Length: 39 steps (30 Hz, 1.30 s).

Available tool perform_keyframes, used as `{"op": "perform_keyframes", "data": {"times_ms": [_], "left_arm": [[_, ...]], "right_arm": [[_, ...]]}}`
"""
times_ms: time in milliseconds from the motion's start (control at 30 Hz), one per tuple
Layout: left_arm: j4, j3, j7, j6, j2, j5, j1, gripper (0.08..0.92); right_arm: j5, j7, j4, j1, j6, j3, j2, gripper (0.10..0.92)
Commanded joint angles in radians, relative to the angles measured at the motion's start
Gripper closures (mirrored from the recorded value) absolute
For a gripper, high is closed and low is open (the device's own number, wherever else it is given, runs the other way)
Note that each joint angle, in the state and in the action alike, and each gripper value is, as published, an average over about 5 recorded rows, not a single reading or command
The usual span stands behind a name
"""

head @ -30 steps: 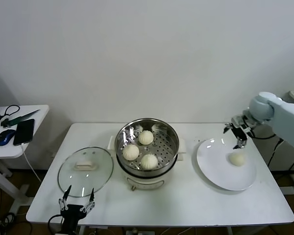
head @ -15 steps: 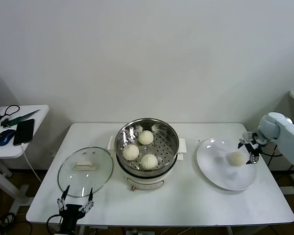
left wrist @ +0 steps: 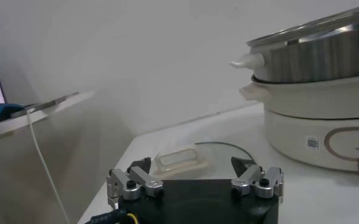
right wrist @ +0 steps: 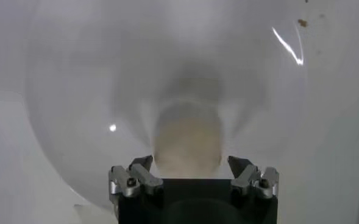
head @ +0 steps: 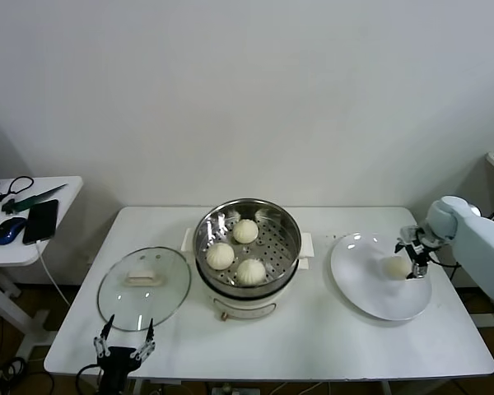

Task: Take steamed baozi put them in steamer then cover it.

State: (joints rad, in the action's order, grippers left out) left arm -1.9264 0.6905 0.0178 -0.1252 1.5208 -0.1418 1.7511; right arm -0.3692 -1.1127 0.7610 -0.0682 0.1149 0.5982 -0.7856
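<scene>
The steel steamer [head: 247, 247] stands at the table's middle with three baozi [head: 220, 256] on its perforated tray. A fourth baozi [head: 395, 267] lies on the white plate [head: 370, 288] at the right. My right gripper [head: 413, 254] is open right at this bun's far-right side; in the right wrist view the bun [right wrist: 188, 143] sits between the spread fingertips [right wrist: 141, 163], just ahead of them. My left gripper [head: 123, 346] is open and empty at the table's front left edge, near the glass lid [head: 143, 287]. The steamer also shows in the left wrist view [left wrist: 313, 58].
The glass lid with a white handle [left wrist: 178, 160] lies flat left of the steamer. A side table [head: 29, 222] at far left holds a phone, a mouse and cables. A white wall is behind the table.
My right gripper came down from behind the plate to the bun on it and now frames it. The left arm has barely moved.
</scene>
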Motion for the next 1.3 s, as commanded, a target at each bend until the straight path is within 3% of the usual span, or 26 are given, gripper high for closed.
{"op": "perform_keyframes", "data": {"times_ms": [33,300,667,1033,1300], "left_arm": [[0.003,0.0,0.0,-0.002,0.002,-0.005,0.002,0.177],[0.001,0.0,-0.001,-0.002,0.003,-0.009,0.004,0.177],[-0.002,0.0,-0.002,-0.003,0.004,-0.008,0.006,0.177],[-0.002,-0.02,0.003,-0.004,0.005,-0.008,0.011,0.177],[-0.007,-0.052,0.015,-0.005,-0.002,-0.01,0.024,0.177]], "right_arm": [[-0.031,-0.001,-0.055,-0.023,0.007,-0.04,-0.043,0.203],[-0.046,-0.006,-0.09,-0.011,0.017,-0.046,-0.059,0.213],[0.023,-0.013,-0.058,0.028,-0.004,-0.011,-0.031,0.311],[0.555,0.014,0.148,0.421,-0.186,0.445,0.044,0.313],[0.919,0.05,0.333,0.744,-0.293,0.781,0.013,0.309]]}}
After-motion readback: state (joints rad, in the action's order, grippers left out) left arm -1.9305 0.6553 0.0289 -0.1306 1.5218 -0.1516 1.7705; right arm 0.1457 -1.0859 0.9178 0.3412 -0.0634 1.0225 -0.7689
